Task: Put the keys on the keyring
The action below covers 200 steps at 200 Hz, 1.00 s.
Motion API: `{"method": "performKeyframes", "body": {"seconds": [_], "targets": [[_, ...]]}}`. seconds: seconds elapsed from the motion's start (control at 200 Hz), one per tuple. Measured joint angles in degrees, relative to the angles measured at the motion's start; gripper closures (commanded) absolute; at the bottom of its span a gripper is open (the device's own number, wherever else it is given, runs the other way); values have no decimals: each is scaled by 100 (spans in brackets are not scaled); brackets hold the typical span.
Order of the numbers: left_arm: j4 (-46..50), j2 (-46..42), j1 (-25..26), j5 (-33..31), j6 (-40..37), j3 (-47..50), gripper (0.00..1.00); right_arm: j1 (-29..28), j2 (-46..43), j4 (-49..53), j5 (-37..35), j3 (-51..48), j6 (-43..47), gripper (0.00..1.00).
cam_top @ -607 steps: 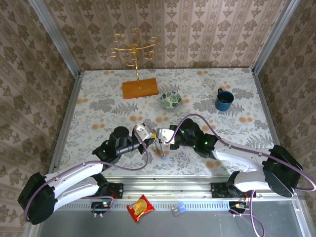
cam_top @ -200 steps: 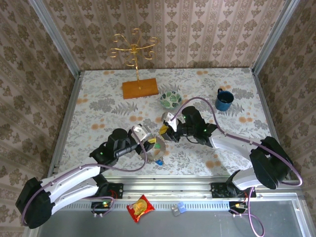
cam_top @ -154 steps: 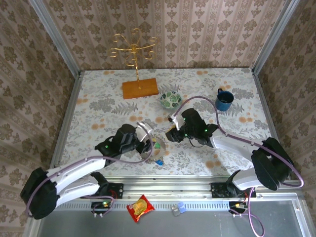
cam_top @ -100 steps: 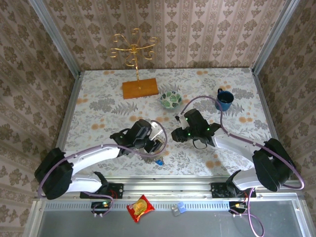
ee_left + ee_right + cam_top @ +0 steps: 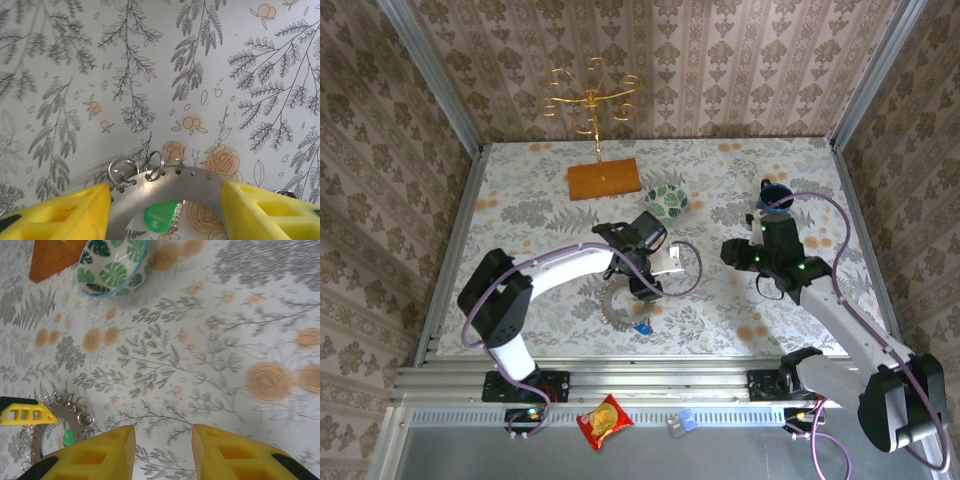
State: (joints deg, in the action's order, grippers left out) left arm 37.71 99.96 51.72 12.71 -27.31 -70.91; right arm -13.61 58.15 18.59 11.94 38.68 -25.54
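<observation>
Patterned wallpaper rises on three sides of the table, which is covered in a grey floral print with orange blossoms. The left arm bends in from the near edge towards the middle, and the right arm reaches up along the right side. At the back stands a gold branched stand on a wooden base. A green-and-white leaf-patterned bowl sits just right of the base, and a blue mug sits well to the right. The keyring, a flat grey metal ring, is near the middle front of the table. The left claw is at its far-right edge, with its yellow fingers apart and one on each side of the ring's arc. I cannot tell whether they press on it. The right claw hangs spread over bare cloth, well apart from the ring and near the mug. The green key shows inside the ring's open centre. The blue key lies just beside the ring's near-right edge. Small wire loops hang from holes along the ring's rim.
</observation>
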Motion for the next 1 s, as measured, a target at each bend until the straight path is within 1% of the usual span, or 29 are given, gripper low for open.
{"method": "performKeyframes", "body": {"seconds": [0.145, 0.34, 0.465, 0.815, 0.915, 1.0], "targets": [[702, 730, 146, -85, -68, -844, 42, 197, -269, 164, 4, -17, -17, 63], [1325, 1298, 289, -382, -103, -1384, 48, 236, -262, 295, 48, -17, -15, 64], [1530, 1604, 345, -597, -105, -1668, 53, 238, -247, 310, 70, -17, -13, 64], [1740, 2006, 420, -962, -136, -1947, 62, 238, -247, 310, 138, -17, 0, 64], [1753, 2068, 424, -1106, -166, -1950, 67, 238, -247, 310, 177, -17, 0, 64], [1759, 2111, 446, -1226, -197, -1967, 73, 238, -247, 310, 181, -17, 2, 64]]}}
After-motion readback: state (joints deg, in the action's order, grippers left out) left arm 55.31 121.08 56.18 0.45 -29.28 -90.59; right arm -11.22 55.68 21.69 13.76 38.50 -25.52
